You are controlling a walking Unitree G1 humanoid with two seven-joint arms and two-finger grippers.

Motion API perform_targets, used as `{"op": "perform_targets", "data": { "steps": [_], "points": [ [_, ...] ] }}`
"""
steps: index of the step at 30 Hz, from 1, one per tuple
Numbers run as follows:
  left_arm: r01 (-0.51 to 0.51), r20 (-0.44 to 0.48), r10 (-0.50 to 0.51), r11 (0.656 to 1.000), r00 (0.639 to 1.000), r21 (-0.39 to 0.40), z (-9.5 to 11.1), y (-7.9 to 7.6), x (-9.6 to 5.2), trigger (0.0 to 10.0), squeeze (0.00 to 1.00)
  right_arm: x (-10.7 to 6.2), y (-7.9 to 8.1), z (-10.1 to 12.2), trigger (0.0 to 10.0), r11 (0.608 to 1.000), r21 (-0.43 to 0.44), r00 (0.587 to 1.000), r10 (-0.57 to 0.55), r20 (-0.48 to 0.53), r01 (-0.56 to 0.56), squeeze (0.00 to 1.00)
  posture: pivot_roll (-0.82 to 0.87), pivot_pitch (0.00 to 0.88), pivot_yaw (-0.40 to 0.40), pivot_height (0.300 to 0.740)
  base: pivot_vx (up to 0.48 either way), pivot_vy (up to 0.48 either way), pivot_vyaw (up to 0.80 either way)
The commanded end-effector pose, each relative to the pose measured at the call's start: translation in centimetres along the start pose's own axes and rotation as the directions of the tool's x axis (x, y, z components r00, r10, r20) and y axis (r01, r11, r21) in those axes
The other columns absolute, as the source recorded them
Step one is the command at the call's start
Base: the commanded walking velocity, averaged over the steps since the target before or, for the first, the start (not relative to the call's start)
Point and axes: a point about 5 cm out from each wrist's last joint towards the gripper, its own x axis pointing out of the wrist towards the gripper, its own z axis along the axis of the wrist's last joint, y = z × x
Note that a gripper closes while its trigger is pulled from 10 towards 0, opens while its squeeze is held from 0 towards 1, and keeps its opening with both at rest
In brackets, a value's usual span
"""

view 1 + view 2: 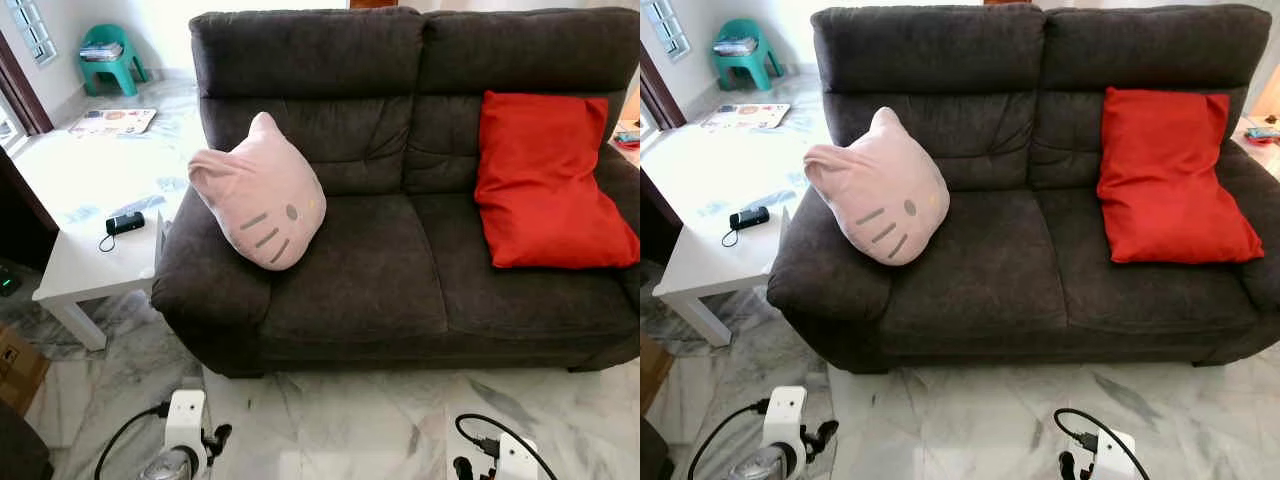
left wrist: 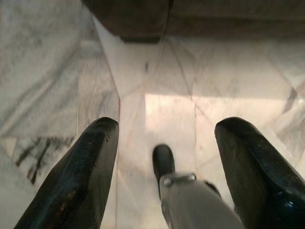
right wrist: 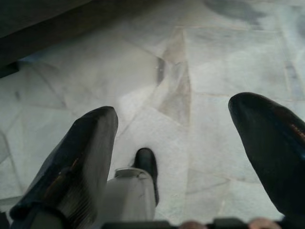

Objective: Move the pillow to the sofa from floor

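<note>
Pink pillow [image 1: 260,192], cat-face shape w/ two ears, sits on the sofa [image 1: 400,260], propped tilted against the left armrest, not on the floor [image 1: 350,420]. Task looks basically done.

Handling, judged from looks: plush, light, soft, squashes under a pinch; not fragile, not slippery. An ear or a thick edge would bunch well between fingers; the flat face would likely just dent. It leans half over the armrest, so a nudge could tip it off.

Red pillow [image 1: 545,185] stands at the sofa's other end, well apart. White worktop [image 1: 95,255] beside the left armrest carries a small black device [image 1: 125,222].

Left gripper [image 2: 162,162] and right gripper [image 3: 176,152] both hang low over marble floor in front of the sofa, jaws wide apart, nothing held.
</note>
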Motion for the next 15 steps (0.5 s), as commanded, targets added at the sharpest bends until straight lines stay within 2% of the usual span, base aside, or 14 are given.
{"op": "perform_targets", "data": {
  "steps": [1, 6, 11, 15],
  "points": [
    [-0.02, -0.034, 0.02, 1.0, 0.999, -0.001, -1.0, 0.6, -0.3, 10.0, 0.0, -0.2, 0.4, -0.9, 10.0, 1.0, 0.015, 1.0, 0.023, -0.021, -0.023, 0.0, -0.03, 0.015, 0.001, 0.74, 0.0, 0.0, 0.0],
    [-0.042, -0.067, 0.043, 0.999, 0.997, 0.016, -1.7, 1.0, -0.5, 10.0, 0.0, -0.3, 0.3, -1.3, 10.0, 1.0, 0.01, 0.999, 0.016, -0.033, -0.015, 0.0, -0.03, 0.004, 0.004, 0.74, 0.0, 0.0, 0.0],
    [-0.069, -0.093, 0.071, 0.997, 0.993, 0.023, -2.7, 1.5, -0.8, 10.0, 0.0, -0.3, 0.5, -1.2, 10.0, 0.997, -0.063, 0.998, 0.041, -0.037, -0.043, 0.0, -0.03, 0.0, 0.001, 0.74, 0.0, 0.0, 0.0],
    [-0.068, -0.112, 0.071, 0.997, 0.991, 0.03, -3.3, 1.4, -1.0, 10.0, 0.0, -0.2, 0.5, -1.0, 10.0, 0.997, -0.063, 0.999, 0.033, -0.022, -0.034, 0.0, -0.03, 0.0, 0.0, 0.74, 0.0, 0.0, 0.0]
  ]
}}
